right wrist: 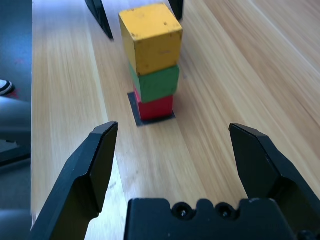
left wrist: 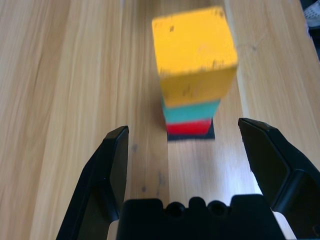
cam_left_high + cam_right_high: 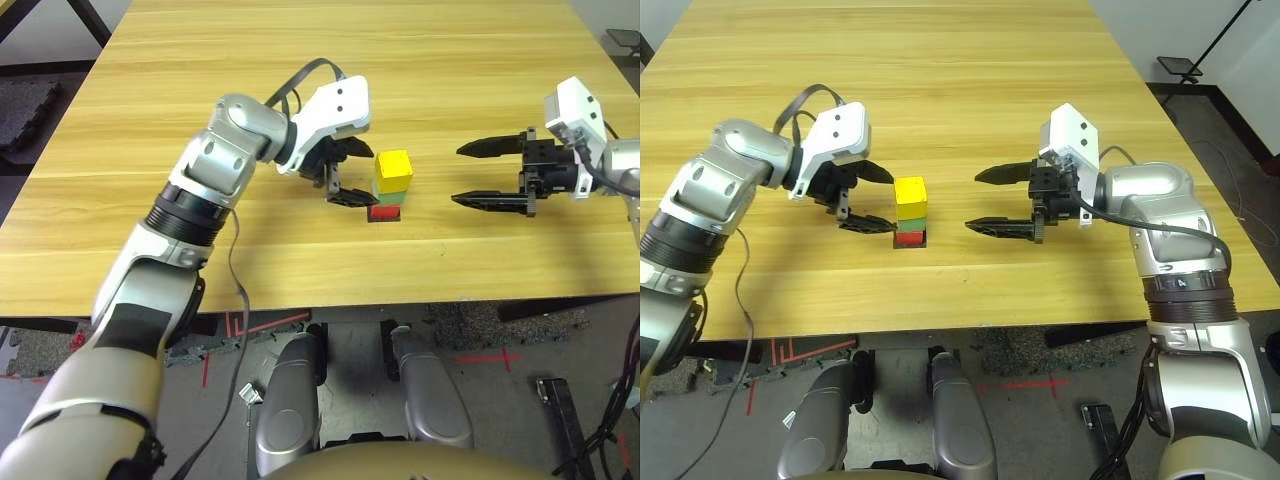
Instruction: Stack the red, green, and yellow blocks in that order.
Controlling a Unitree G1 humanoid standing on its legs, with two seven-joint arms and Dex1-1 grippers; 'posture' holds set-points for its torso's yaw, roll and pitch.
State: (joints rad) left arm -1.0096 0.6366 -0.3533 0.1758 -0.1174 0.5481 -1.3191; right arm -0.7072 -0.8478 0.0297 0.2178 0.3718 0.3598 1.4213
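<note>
Three-block stack, complete, on black patch

Worktop (image 3: 300, 270), pale wood; its near edge runs closest to the robot. Set in from that edge, near its middle:

Item: black patch (image 1: 135, 111), flat; presumably the mark for where the stack belongs.
Item: red block (image 1: 156, 107), lowest, resting on the patch as base.
Item: green block (image 1: 159, 84), midmost, upon the red.
Item: yellow block (image 1: 157, 47), uppermost, upon the green; colours read upward in the order asked.

Item: left gripper (image 3: 880, 199), just beside the stack on its left; jaws wide apart, holding nothing, probably so placed to be clear of the yellow block.
Item: right gripper (image 3: 985, 200), apart from the stack towards the worktop's right edge; jaws spread wide, empty, likely kept aside to leave room.

Judgement: task looks done; both arms need only withdraw, the left straight back, lest a finger nudge the column.
</note>
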